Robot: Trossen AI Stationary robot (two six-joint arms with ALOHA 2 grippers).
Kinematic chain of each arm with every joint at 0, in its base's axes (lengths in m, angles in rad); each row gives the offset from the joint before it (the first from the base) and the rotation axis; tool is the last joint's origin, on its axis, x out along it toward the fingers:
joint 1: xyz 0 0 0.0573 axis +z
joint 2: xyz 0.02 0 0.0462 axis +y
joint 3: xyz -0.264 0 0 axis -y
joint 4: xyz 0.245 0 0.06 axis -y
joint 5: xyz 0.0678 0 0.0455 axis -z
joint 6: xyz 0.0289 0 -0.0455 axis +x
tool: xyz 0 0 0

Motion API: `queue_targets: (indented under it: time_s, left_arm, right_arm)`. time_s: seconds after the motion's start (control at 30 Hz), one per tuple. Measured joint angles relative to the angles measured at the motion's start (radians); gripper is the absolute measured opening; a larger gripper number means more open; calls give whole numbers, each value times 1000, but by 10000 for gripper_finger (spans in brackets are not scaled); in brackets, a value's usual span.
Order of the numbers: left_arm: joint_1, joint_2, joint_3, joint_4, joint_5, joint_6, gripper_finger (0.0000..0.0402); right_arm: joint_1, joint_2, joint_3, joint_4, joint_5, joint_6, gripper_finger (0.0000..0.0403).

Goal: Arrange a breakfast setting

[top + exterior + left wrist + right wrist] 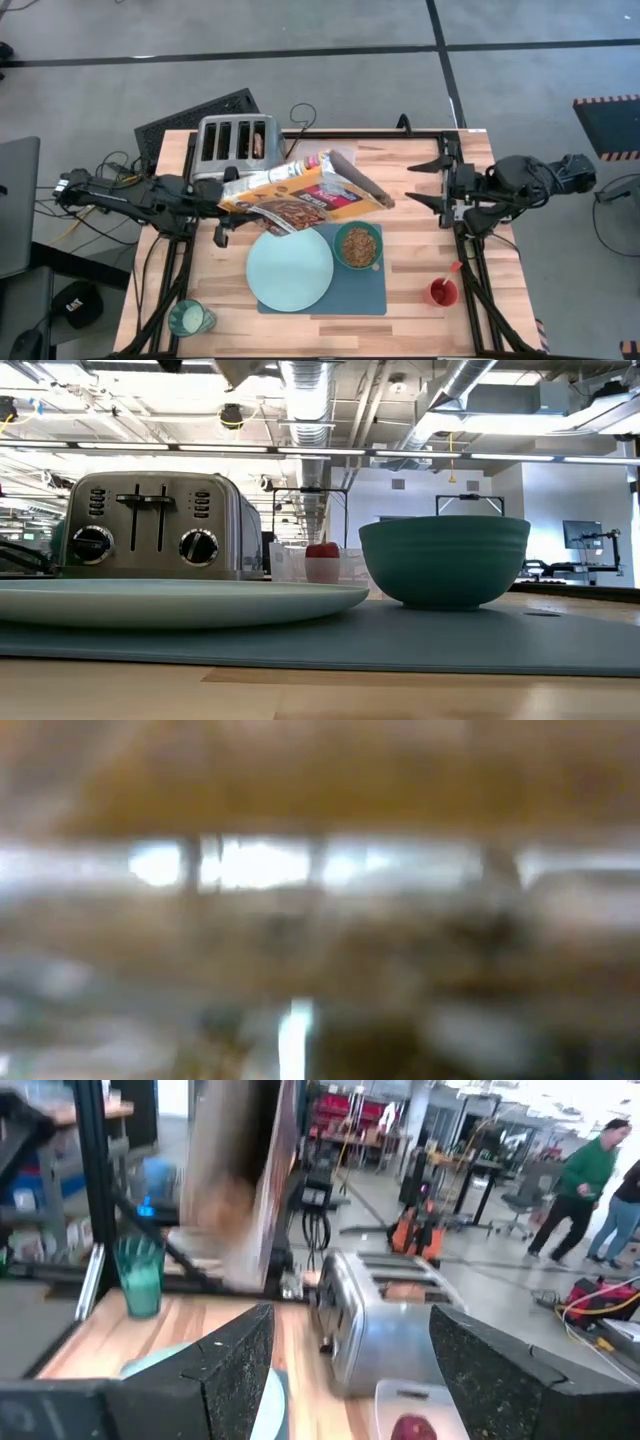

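Left end effector (pixel 228 203); cereal box (pixel 305 192) crosswise

Slate-blue rectangular mat (pixel 345 297) flat on table; pale mint round plate (pixel 290 267) beside cereal-filled green bowl (pixel 358 246), both on it.

The left wrist view is wholly blurred, the tilted cereal box (pixel 305 195) hides the plate's (pixel 290 268) far rim, and the spoon (pixel 449 273) near the table's right edge is too small to make out.
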Motion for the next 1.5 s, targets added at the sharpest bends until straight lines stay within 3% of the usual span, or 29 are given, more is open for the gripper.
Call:
queue_targets:
  time_s: [0.23,0.6,0.73,0.93,1.17,1.5]
  left_arm:
    - [0,22,0,147,-34,69,145]
    - [0,234,0,465,-53,166,145]
    - [0,325,0,617,-47,192,145]
    - [0,443,1,808,-24,202,145]
    - [0,516,1,894,-25,203,145]
    - [0,532,1,871,-38,201,145]
  right_arm:
    - [0,32,-69,46,-3,-11,296]
    - [-10,110,-342,720,-127,-189,296]
    - [-30,162,-383,937,-207,-190,296]
    - [-33,253,-388,1147,-214,-192,296]
    - [-34,325,-386,1274,-239,-191,296]
    - [-42,401,-324,1275,-240,-190,290]
